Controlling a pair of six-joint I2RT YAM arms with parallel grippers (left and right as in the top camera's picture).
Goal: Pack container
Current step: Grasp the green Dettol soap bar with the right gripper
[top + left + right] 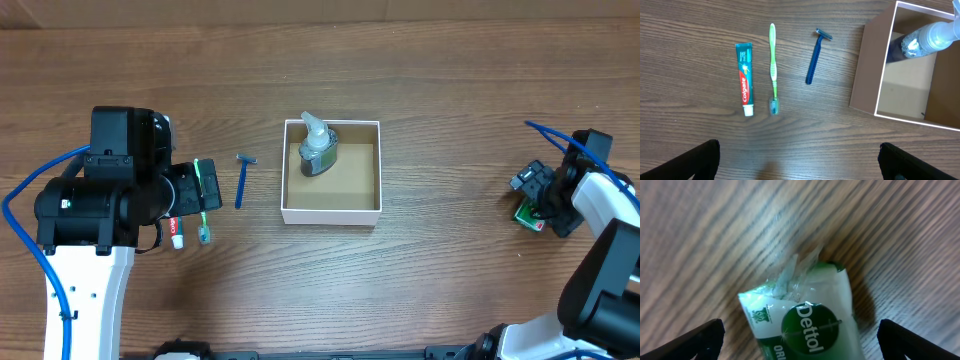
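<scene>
The container point(331, 211), a square white-walled box with a brown inside, sits mid-table; a clear pump bottle point(318, 150) lies in its far left corner. It also shows in the left wrist view point(867, 75). A Colgate toothpaste tube point(744, 79), green toothbrush point(773, 65) and blue razor point(814, 59) lie left of the box. My left gripper point(800, 162) is open and empty above the table near them. My right gripper point(800, 340) is open, its fingers on either side of a green and white Dettol soap packet point(807, 315), point(530, 214) at the table's right.
The left arm's body point(110, 195) covers part of the toothpaste and toothbrush in the overhead view. Blue cables run along both arms. Bare wood table point(450, 280) lies between the box and the soap.
</scene>
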